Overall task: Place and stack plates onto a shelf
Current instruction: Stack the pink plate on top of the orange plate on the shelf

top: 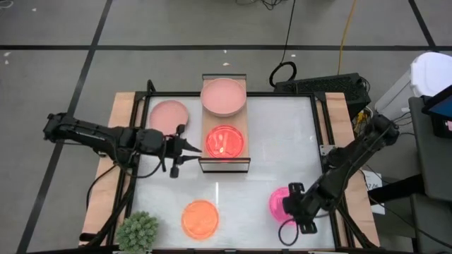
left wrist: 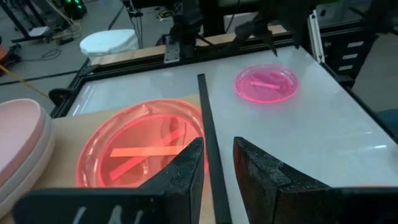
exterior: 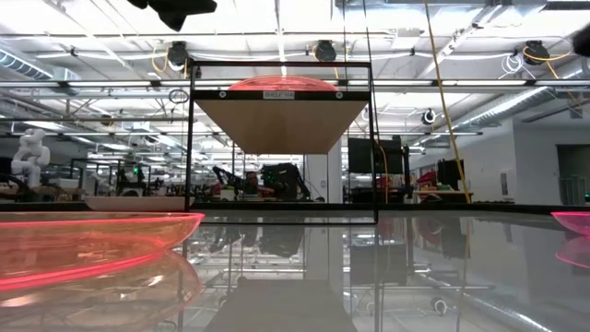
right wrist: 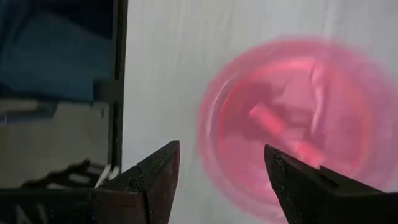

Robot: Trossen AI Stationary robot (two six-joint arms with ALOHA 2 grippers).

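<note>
Right gripper (right wrist: 221, 180) is hovering with fingers partly open over the hot pink plate (top: 280, 204), likely lining up a rim grab. We are noting the left gripper (top: 185, 147) parted, empty, just beside the shelf (top: 224, 162), where the red-orange plate (top: 224, 142) is sitting.

Both arms are black, jointed and slim, each tool ending in two dark wedge-shaped fingers (left wrist: 186, 171).
</note>
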